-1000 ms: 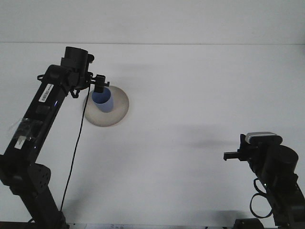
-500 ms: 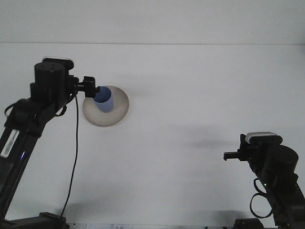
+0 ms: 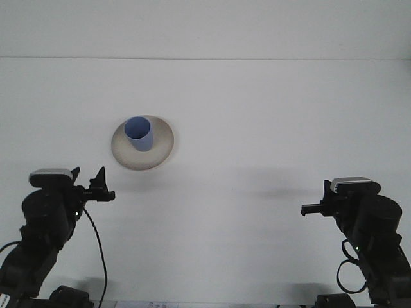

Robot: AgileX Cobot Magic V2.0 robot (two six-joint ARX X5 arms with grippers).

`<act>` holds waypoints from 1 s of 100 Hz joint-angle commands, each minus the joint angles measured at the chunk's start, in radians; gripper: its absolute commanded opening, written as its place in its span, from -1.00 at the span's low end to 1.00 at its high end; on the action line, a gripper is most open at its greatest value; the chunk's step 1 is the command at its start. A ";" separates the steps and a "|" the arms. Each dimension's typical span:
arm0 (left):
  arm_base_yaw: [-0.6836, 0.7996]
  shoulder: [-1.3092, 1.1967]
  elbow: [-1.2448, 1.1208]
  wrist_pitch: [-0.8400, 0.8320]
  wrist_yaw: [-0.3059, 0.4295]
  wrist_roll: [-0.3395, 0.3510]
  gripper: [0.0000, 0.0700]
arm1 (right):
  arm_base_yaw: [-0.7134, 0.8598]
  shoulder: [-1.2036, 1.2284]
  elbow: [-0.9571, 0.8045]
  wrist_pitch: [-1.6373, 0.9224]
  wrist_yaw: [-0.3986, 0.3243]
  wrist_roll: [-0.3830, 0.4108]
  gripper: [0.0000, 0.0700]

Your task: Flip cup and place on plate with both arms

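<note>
White laminate fills nearly the whole frame: one plain table [image 3: 257,115] running up to a pale wall along the top edge. Left of centre in the upper half sits a beige plate [image 3: 160,147], and a blue cup [image 3: 139,133] stands on it, mouth up, toward the plate's upper left.

Both arms are low in the frame, well apart from the plate. The left gripper [image 3: 97,188] is in the lower left, its fingers splayed open and holding nothing; a black cable [image 3: 99,256] loops down beside it. The right gripper [image 3: 311,209] is in the lower right, pointing toward the back of the table; whether its fingers are parted I cannot tell.

Nothing lies between either arm and the plate, and the middle and right of the table are bare.
</note>
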 commanded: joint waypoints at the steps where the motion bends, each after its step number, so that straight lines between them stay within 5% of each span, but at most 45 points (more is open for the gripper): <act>1: 0.000 -0.023 -0.022 0.004 -0.005 -0.009 -0.65 | 0.001 0.005 0.009 0.015 0.001 0.010 -1.00; 6: 0.000 -0.047 -0.040 -0.004 -0.005 -0.010 -1.00 | 0.001 0.005 0.009 0.015 0.000 0.010 -1.00; 84: 0.000 -0.216 -0.045 -0.016 -0.005 -0.006 -0.97 | 0.001 0.005 0.009 0.015 0.000 0.010 -1.00; 100: 0.001 -0.256 -0.047 0.000 -0.005 0.160 -0.97 | 0.001 0.005 0.009 0.015 0.000 0.010 -1.00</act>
